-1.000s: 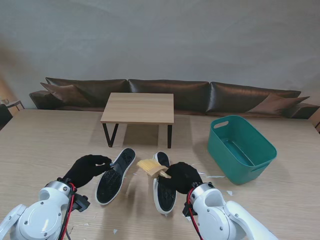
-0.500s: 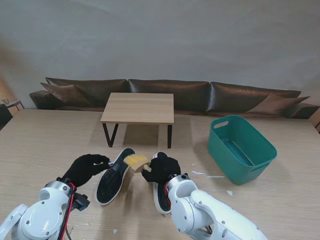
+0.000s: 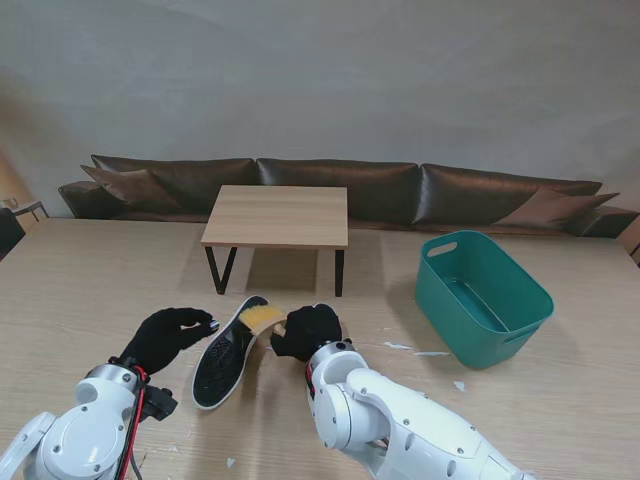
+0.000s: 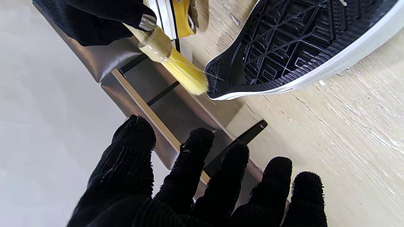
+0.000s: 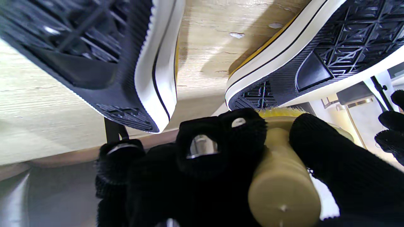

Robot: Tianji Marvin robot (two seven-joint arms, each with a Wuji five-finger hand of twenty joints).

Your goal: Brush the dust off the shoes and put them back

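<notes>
1. The black-gloved right hand (image 3: pixel 306 330) is clamped on the tan-handled yellow-bristle brush (image 3: pixel 264 318).
2. Brush bristles touch the toe of the sole-up black-soled, white-rimmed sneaker (image 3: pixel 225 352), at its one o'clock.
3. The black-gloved left hand (image 3: pixel 165 338), fingers apart, sits at the sneaker's nine o'clock.

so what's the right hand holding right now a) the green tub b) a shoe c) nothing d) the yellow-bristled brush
d: the right hand is closed around the brush handle, with the bristles at the end of the upturned shoe sole.
</notes>
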